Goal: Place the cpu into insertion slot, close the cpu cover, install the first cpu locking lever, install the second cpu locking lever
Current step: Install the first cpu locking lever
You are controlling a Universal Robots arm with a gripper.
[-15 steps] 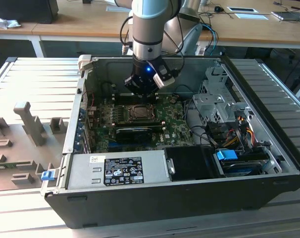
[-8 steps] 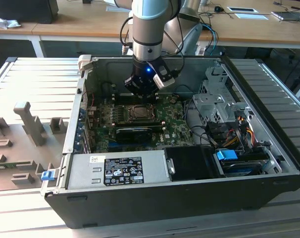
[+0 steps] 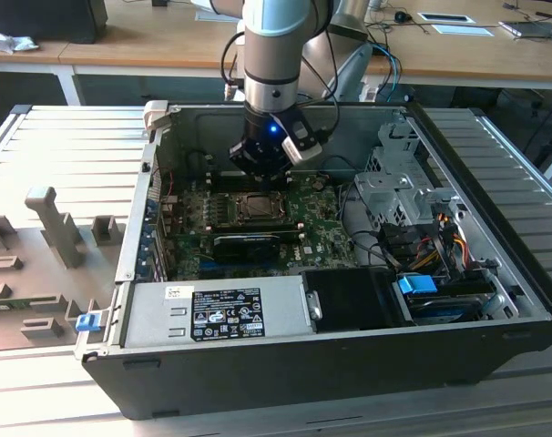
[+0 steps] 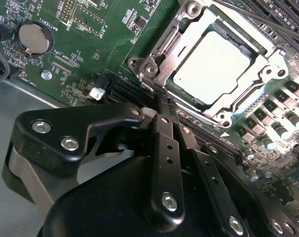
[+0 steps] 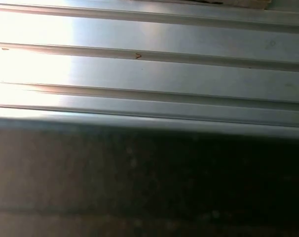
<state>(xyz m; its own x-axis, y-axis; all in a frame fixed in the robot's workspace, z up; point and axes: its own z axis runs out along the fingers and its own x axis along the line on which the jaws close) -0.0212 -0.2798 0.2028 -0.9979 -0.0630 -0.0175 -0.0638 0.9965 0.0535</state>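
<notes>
My black pincer (image 4: 164, 106), fingers clenched together on nothing, hovers at twelve o'clock of the silver-grey square cpu (image 4: 212, 66), already seated under the closed silver metal cpu cover (image 4: 248, 106); I cannot tell whether the levers are locked.

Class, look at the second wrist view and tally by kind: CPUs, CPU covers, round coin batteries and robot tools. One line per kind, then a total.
cpu: 1, seated under the cover
cpu cover: 1, lying down over the chip
coin battery: 1
tool: 1
Total: 4

The tool (image 4: 162, 106) hangs just beside the cpu cover (image 4: 189, 37); motherboard (image 4: 80, 54) around lies low.
</notes>
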